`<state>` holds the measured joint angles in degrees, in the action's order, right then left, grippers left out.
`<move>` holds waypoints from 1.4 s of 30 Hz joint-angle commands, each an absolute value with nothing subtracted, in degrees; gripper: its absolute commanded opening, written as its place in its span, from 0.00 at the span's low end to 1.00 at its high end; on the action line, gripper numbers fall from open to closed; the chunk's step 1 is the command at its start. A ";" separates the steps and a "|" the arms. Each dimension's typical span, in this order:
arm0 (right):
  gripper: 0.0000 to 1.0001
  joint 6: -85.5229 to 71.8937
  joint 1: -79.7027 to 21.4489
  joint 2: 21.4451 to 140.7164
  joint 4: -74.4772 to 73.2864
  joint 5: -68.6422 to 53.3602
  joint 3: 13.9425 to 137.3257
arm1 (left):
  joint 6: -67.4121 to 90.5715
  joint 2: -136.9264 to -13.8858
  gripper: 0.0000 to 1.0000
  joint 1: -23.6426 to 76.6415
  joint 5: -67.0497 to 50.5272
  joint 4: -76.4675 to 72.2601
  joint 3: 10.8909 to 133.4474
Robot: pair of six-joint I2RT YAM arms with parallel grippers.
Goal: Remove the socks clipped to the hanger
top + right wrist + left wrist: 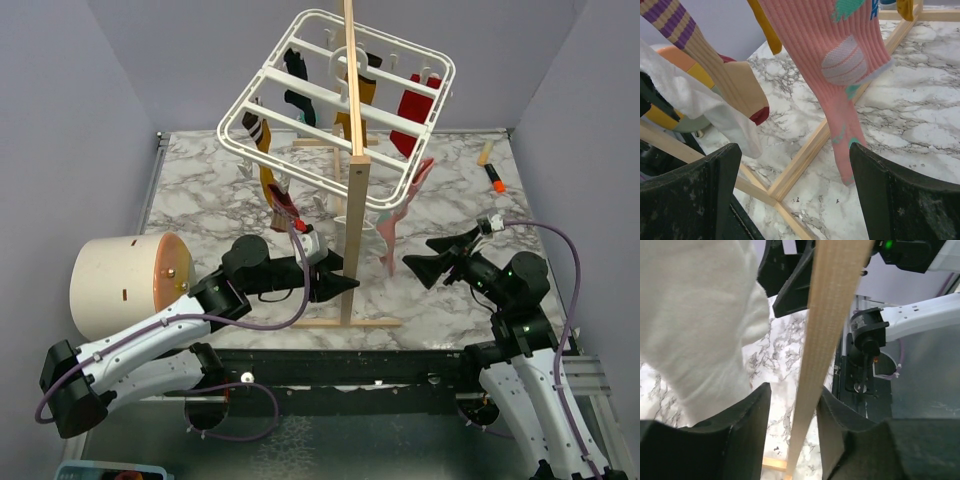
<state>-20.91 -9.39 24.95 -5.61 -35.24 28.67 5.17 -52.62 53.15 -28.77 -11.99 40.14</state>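
Observation:
The white grid hanger (pixel 330 100) hangs from a wooden rack stand (pixel 358 230). Clipped socks hang from it: black (pixel 297 80), mustard (pixel 360 95), red (pixel 410 120), pink with teal (pixel 390 235) and striped (pixel 268 170). My left gripper (pixel 342 277) is closing on the stand's post, which shows between its fingers in the left wrist view (pixel 827 315), with a white sock (pixel 695 315) to its left. My right gripper (pixel 425 256) is open and empty just right of the pink sock. The right wrist view shows the pink sock (pixel 840 65), the striped sock (pixel 725 75) and a white sock (pixel 715 112) ahead of the open gripper (pixel 795 170).
A beige cylindrical bin (pixel 115 280) with an orange inside lies on its side at the left. An orange marker (pixel 495 178) and a small pale stick (pixel 484 152) lie at the back right. The stand's base bars (pixel 345 322) lie on the marble table (pixel 200 190).

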 commanded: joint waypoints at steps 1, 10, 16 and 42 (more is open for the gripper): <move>0.96 -20.39 -9.67 24.37 -4.10 -35.13 27.64 | 2.56 -52.90 0.34 53.66 -21.54 -14.41 40.37; 0.96 -20.82 -9.67 25.15 -2.57 -35.01 26.64 | 2.68 -57.39 0.00 53.78 -22.78 -16.13 41.03; 0.95 -20.58 -9.67 24.20 -4.19 -31.02 27.08 | 3.98 -60.19 0.00 54.20 -20.40 -18.83 41.63; 0.96 -22.42 -9.69 22.28 -14.38 14.02 44.30 | 6.95 -81.12 0.00 58.16 -6.20 -33.43 49.92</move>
<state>-21.41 -9.39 21.50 -13.47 9.61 42.11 5.78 -76.71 60.05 -19.14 -34.68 48.05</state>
